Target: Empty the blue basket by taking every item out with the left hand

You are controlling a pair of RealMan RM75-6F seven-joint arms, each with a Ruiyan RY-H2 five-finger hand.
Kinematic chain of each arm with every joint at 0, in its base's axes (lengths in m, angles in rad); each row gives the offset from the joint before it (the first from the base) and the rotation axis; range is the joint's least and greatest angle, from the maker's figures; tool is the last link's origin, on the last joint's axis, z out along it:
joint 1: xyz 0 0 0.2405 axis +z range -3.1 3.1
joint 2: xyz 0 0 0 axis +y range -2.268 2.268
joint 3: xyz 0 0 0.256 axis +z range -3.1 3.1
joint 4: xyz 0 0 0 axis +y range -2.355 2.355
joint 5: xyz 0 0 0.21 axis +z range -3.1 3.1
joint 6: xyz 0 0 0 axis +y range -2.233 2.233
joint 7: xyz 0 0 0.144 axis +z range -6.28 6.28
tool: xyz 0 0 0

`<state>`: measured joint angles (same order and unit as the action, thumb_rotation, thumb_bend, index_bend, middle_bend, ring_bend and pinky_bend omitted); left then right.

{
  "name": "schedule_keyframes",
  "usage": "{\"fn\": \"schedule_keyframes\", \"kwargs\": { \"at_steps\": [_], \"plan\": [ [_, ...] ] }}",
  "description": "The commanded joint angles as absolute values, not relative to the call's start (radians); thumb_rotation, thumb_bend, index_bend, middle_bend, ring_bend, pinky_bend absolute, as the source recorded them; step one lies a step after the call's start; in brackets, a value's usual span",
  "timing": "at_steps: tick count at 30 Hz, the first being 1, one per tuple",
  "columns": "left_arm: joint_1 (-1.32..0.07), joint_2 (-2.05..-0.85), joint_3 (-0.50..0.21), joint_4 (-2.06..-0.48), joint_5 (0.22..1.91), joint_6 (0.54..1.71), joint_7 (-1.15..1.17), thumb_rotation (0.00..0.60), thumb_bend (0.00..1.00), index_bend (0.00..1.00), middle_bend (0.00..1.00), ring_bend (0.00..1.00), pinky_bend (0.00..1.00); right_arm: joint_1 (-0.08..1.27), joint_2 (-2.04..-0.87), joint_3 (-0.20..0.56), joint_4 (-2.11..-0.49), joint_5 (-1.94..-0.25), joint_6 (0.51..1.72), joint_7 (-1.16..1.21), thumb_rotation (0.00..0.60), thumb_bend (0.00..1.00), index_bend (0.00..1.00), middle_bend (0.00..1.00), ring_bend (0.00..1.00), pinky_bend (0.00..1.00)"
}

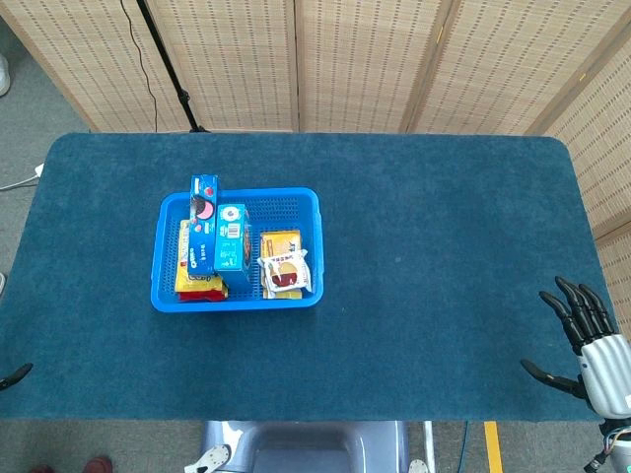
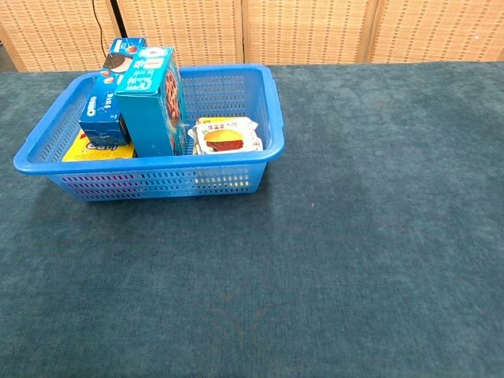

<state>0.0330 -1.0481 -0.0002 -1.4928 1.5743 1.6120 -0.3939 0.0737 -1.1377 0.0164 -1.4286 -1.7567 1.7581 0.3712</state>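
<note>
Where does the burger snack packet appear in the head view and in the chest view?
Head view: the burger snack packet lies in the right part of the blue basket, left of the picture's middle.
Chest view: the same packet lies at the basket's right end, upper left of the picture.
Shared landmark: the upright light blue box stands just left of the packet in both views.
</note>
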Motion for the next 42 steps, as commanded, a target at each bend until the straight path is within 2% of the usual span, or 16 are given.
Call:
{"fn": "schedule_keyframes", "kwargs": {
  "at_steps": [1, 8, 13, 16, 22, 26, 27, 30, 42],
  "plan": [
    [0.030, -1.049, 0.000, -1.491, 1.572, 1.606, -0.394, 0.600, 0.02, 0.00, 0.00, 0.00, 0.00, 0.074, -1.138, 0.016, -1.429, -1.757, 1.755, 0.366, 0.600, 0.00, 0.09, 0.00, 0.00, 0.00],
    [0.017, -1.055, 0.001, -1.495, 1.597, 1.606, -0.371, 0.600, 0.02, 0.00, 0.00, 0.00, 0.00, 0.072, -1.136, 0.016, -1.434, -1.753, 1.754, 0.365, 0.600, 0.00, 0.09, 0.00, 0.00, 0.00],
    [-0.042, -1.050, -0.013, -1.472, 1.685, 1.609, -0.370, 0.600, 0.02, 0.00, 0.00, 0.00, 0.00, 0.068, -1.128, 0.018, -1.437, -1.747, 1.760, 0.385, 0.600, 0.00, 0.09, 0.00, 0.00, 0.00],
    [-0.177, -1.044, -0.042, -1.407, 1.854, 1.593, -0.364, 0.600, 0.02, 0.00, 0.00, 0.00, 0.00, 0.070, -1.124, 0.025, -1.434, -1.727, 1.750, 0.402, 0.600, 0.00, 0.09, 0.00, 0.00, 0.00],
    [-0.300, -1.084, -0.104, -1.385, 1.920, 1.557, -0.213, 0.600, 0.02, 0.00, 0.00, 0.00, 0.00, 0.076, -1.123, 0.038, -1.427, -1.691, 1.723, 0.419, 0.600, 0.00, 0.09, 0.00, 0.00, 0.00],
    [-0.391, -1.081, -0.119, -1.424, 1.945, 1.458, -0.144, 0.600, 0.02, 0.00, 0.00, 0.00, 0.00, 0.079, -1.123, 0.042, -1.425, -1.673, 1.705, 0.416, 0.600, 0.00, 0.08, 0.00, 0.00, 0.00],
    [-0.450, -1.083, -0.133, -1.434, 1.965, 1.391, -0.091, 0.600, 0.02, 0.00, 0.00, 0.00, 0.00, 0.081, -1.123, 0.047, -1.423, -1.659, 1.693, 0.412, 0.600, 0.00, 0.08, 0.00, 0.00, 0.00],
    [-0.522, -1.100, -0.153, -1.447, 1.958, 1.296, -0.026, 0.600, 0.02, 0.00, 0.00, 0.00, 0.00, 0.083, -1.122, 0.054, -1.425, -1.635, 1.674, 0.403, 0.600, 0.00, 0.08, 0.00, 0.00, 0.00],
    [-0.766, -1.181, -0.195, -1.381, 1.923, 1.004, 0.171, 0.600, 0.02, 0.00, 0.00, 0.00, 0.00, 0.084, -1.115, 0.088, -1.442, -1.557, 1.630, 0.351, 0.600, 0.00, 0.07, 0.00, 0.00, 0.00]
  ]
}}
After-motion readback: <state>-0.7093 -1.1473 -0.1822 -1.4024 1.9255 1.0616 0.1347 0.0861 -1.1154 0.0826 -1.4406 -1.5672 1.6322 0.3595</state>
